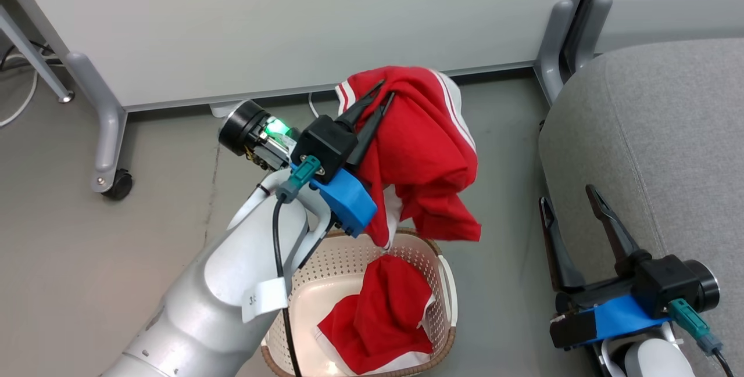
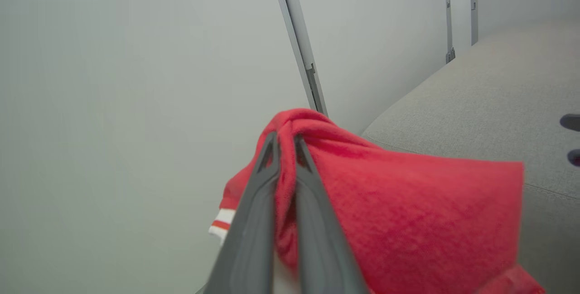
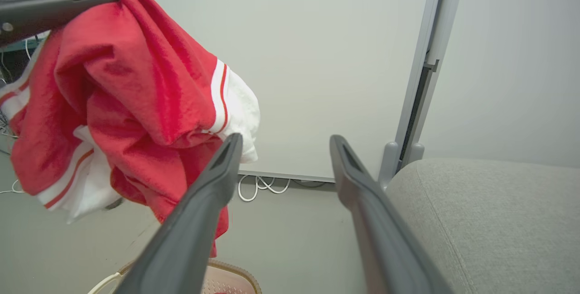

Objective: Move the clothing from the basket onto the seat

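- Left gripper (image 1: 387,89): dark fingers were clamped on a bright red soft garment with white stripe trim (image 1: 424,144), which hung raised.
- Oval cream-white perforated plastic basket (image 1: 349,256): stood on the floor (image 1: 116,284) beneath it; held a second red garment (image 1: 381,319).
- Right gripper (image 1: 567,194): fingers stood apart, beside a large light grey fabric seat (image 1: 668,133).

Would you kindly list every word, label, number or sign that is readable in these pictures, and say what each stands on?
"3": the first mark on the white paper tag clipped to the black cable; it looks like this digit, and what follows is cut off and too blurred to read.
No readable text shows on the red fabric garment with white stripes, the cream perforated plastic basket or the grey upholstered seat.
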Tool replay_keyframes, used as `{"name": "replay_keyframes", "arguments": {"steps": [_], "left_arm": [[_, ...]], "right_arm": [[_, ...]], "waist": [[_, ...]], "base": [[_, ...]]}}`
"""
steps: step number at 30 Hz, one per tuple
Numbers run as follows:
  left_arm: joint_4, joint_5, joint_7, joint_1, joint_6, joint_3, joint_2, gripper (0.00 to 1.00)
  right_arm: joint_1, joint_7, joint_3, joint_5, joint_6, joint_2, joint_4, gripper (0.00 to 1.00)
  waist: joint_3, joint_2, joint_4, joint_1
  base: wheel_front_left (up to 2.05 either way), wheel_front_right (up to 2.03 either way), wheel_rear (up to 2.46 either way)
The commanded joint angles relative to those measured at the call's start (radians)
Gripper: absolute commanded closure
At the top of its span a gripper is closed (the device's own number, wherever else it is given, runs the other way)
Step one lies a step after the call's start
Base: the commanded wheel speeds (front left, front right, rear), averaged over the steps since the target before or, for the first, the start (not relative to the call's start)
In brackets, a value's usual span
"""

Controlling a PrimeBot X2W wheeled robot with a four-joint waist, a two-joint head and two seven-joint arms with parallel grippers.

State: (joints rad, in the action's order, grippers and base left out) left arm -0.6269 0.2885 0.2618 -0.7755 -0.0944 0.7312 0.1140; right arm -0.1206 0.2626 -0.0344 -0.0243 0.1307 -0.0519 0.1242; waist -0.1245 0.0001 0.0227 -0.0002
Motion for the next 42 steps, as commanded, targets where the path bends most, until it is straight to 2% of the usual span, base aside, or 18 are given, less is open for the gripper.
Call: {"name": "replay_keyframes", "arguments": {"steps": [1,11,20,28,37,38,39,42], "left_arm": [[0.007,-0.011,0.005,0.010,0.000,0.005,0.001,1.00],[0.016,-0.018,0.005,0.023,-0.005,-0.005,-0.003,1.00],[0.019,-0.027,0.005,0.004,-0.009,-0.012,-0.010,1.00],[0.020,-0.036,0.005,-0.011,-0.016,-0.003,-0.024,1.00],[0.025,-0.037,0.005,-0.018,-0.021,0.007,-0.043,1.00],[0.026,-0.037,0.005,-0.018,-0.021,0.008,-0.044,1.00],[0.027,-0.037,0.005,-0.019,-0.020,0.008,-0.045,1.00],[0.028,-0.039,0.005,-0.018,-0.021,0.006,-0.048,1.00]], "right_arm": [[0.015,0.003,-0.001,-0.006,0.000,0.002,-0.002,0.00],[-0.007,0.003,-0.037,0.001,0.000,0.002,-0.016,0.00],[-0.087,0.003,-0.178,0.023,0.000,-0.030,0.000,0.00],[-0.218,0.003,-0.326,0.039,0.000,-0.060,0.096,0.00],[-0.351,0.002,-0.366,0.059,0.000,-0.032,0.223,0.00],[-0.358,0.002,-0.365,0.063,0.000,-0.029,0.235,0.56],[-0.366,0.002,-0.365,0.067,0.000,-0.027,0.245,1.00],[-0.377,0.002,-0.361,0.065,0.000,-0.021,0.265,1.00]], "waist": [[0.006,-0.0001,0.003,0.0002],[0.010,-0.0001,0.005,0.0002],[-0.006,-0.0001,0.015,0.0002],[-0.018,-0.0001,0.035,0.0002],[-0.027,-0.0001,0.054,0.0002],[-0.028,-0.0001,0.056,0.0002],[-0.029,-0.0001,0.058,0.0002],[-0.030,-0.0001,0.061,0.0002]], "base": [[0.00,0.00,0.00],[0.00,0.00,0.00],[0.00,0.00,0.00],[0.00,0.00,0.00],[0.00,0.00,0.00],[0.00,0.00,0.00],[0.00,0.00,0.00],[0.00,0.00,0.00]]}}
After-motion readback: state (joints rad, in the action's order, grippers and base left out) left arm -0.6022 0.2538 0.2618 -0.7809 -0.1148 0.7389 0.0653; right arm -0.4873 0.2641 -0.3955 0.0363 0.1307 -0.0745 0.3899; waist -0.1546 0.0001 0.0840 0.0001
